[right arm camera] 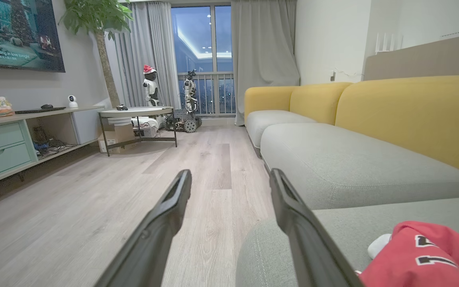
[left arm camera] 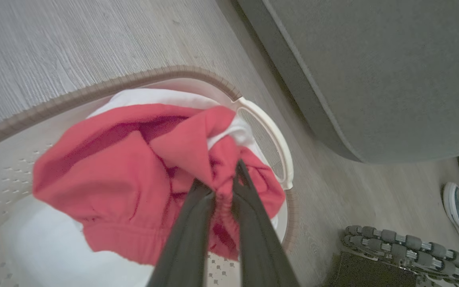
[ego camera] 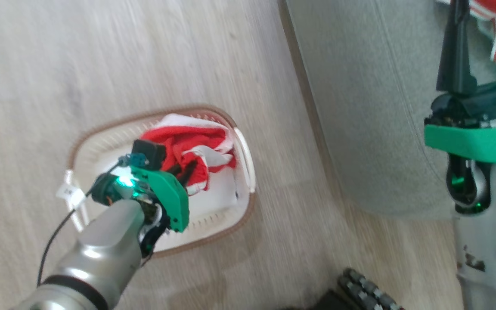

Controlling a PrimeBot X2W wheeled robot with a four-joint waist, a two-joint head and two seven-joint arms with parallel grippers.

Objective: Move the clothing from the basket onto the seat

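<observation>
Left gripper (left arm camera: 222,175) first, right up close: its two dark fingers are pinched tight on a bunched fold of the red jersey (left arm camera: 106,171), cloth squeezed between them. Spreading out to that gripper's left and beneath it, the rest of the garment sits heaped inside the basket (left arm camera: 94,89), with white fabric showing at the edges. Just beyond the fingertips comes the basket's white handle (left arm camera: 271,135), then a strip of pale floor (left arm camera: 325,179), then the grey-green seat (left arm camera: 373,71), near the basket but apart from it. Over on the other arm, the right gripper (right arm camera: 229,174) stands wide apart with nothing between its fingers. Just to its right a second jersey (right arm camera: 420,255) lies on the seat, dark lettering showing. So by my reading, one piece is delivered and one is gripped but not yet lifted clear. That carry across to the seat is what remains; whether anything more hides under the heap, I can't tell.
</observation>
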